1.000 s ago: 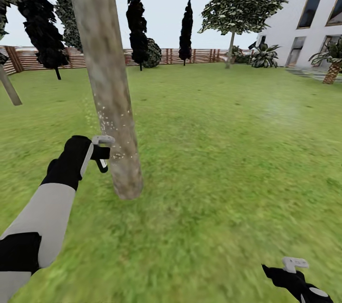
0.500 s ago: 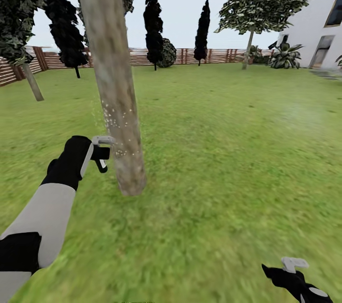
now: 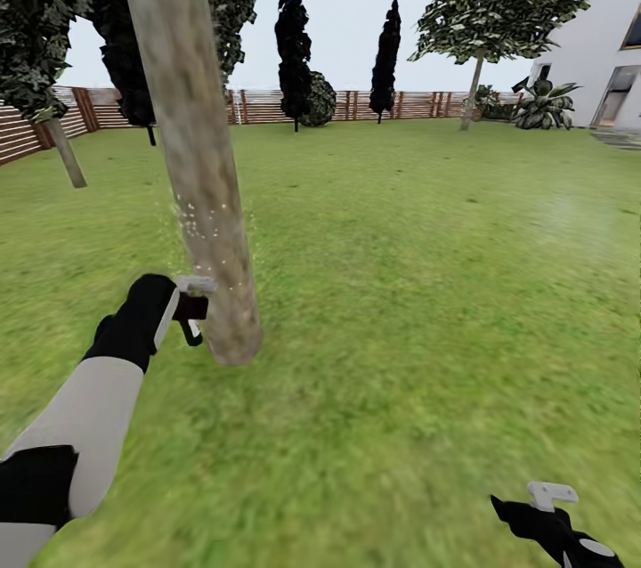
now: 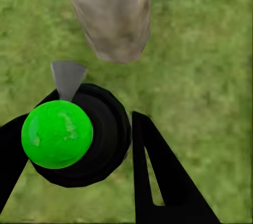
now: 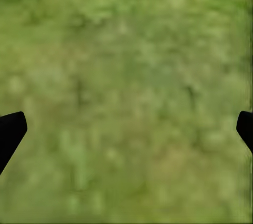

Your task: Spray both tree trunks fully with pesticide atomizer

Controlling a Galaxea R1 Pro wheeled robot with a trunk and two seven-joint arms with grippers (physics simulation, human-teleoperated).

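A thick leaning grey-brown tree trunk (image 3: 191, 167) rises from the grass just ahead on the left. My left gripper (image 3: 194, 296) is shut on the pesticide atomizer (image 3: 190, 319), held right beside the trunk's base. White pesticide specks (image 3: 200, 225) dot the trunk above the gripper. In the left wrist view the atomizer (image 4: 79, 139) shows a green ball on a black body with a grey nozzle toward the trunk (image 4: 108, 18), and the left gripper (image 4: 79, 147) grips it. My right gripper (image 3: 552, 497) hangs low at the right, open over bare grass (image 5: 126, 129). A second leaning trunk (image 3: 67, 154) stands far left.
The lawn (image 3: 427, 265) stretches open to the right and ahead. A brown slat fence (image 3: 285, 105) closes the back, with dark narrow trees (image 3: 294, 34) before it. A leafy thin-trunked tree (image 3: 472, 87) and the white house (image 3: 605, 60) are at the far right.
The camera has swung, shifting the whole scene. My left gripper with the atomizer sits a little lower against the trunk. The right gripper holds the same place.
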